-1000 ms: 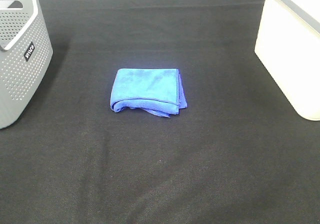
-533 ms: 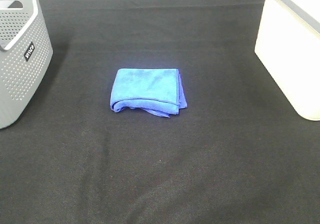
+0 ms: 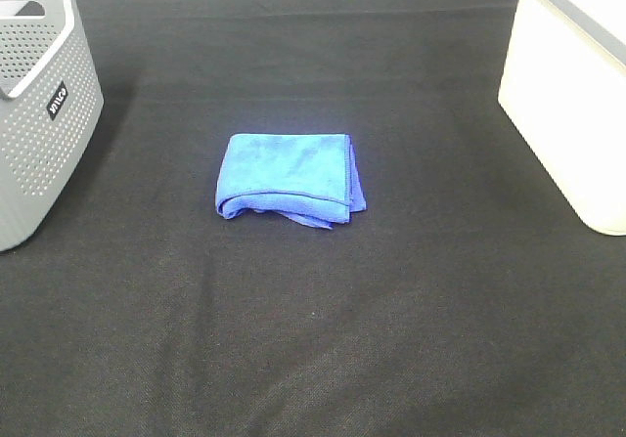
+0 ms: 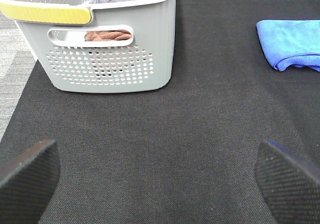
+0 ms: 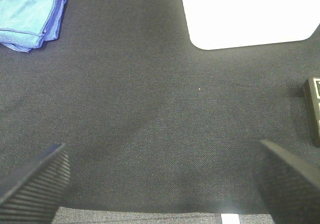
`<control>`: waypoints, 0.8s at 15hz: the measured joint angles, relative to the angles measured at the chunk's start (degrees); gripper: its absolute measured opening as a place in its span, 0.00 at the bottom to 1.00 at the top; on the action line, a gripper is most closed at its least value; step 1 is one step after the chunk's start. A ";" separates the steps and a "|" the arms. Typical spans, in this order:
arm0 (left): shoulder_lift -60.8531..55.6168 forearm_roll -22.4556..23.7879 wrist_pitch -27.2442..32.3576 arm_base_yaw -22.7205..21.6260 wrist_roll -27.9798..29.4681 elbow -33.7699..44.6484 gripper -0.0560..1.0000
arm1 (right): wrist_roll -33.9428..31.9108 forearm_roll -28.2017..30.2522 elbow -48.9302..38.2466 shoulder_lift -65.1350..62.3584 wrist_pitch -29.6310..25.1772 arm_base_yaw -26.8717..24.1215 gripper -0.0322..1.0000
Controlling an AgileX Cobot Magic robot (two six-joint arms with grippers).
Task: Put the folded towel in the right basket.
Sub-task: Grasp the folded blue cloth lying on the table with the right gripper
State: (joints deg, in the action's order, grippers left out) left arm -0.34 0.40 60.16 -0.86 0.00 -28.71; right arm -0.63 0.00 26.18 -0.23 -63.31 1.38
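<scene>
The folded blue towel (image 3: 287, 177) lies flat on the black cloth in the middle of the exterior view. It also shows in the left wrist view (image 4: 292, 44) and in the right wrist view (image 5: 30, 18). The right basket (image 3: 575, 85) is white and stands at the right edge; the right wrist view (image 5: 247, 13) shows its side. My left gripper (image 4: 155, 184) is open and empty, far from the towel. My right gripper (image 5: 160, 184) is open and empty, over bare cloth. Neither arm shows in the exterior view.
A grey perforated basket (image 3: 39, 105) with a yellow-edged rim stands at the left; it holds brown and grey cloths in the left wrist view (image 4: 107, 35). A black box (image 5: 312, 108) sits at the cloth's edge near the white basket.
</scene>
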 joint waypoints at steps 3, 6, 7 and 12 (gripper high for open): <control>0.00 0.00 0.00 0.00 0.00 0.00 0.99 | 0.00 0.00 0.00 0.00 0.00 0.00 0.97; 0.00 0.00 0.00 0.00 0.00 0.00 0.99 | 0.00 0.00 0.00 0.00 0.00 0.00 0.97; 0.00 0.00 0.00 0.00 0.00 0.00 0.99 | 0.00 0.00 0.00 0.00 0.00 0.00 0.97; 0.00 0.00 0.00 0.00 0.00 0.00 0.99 | 0.00 0.00 0.00 0.00 0.00 0.00 0.97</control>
State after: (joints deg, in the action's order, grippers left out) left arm -0.34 0.40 60.16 -0.86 0.00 -28.71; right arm -0.63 0.00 26.18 -0.23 -63.31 1.38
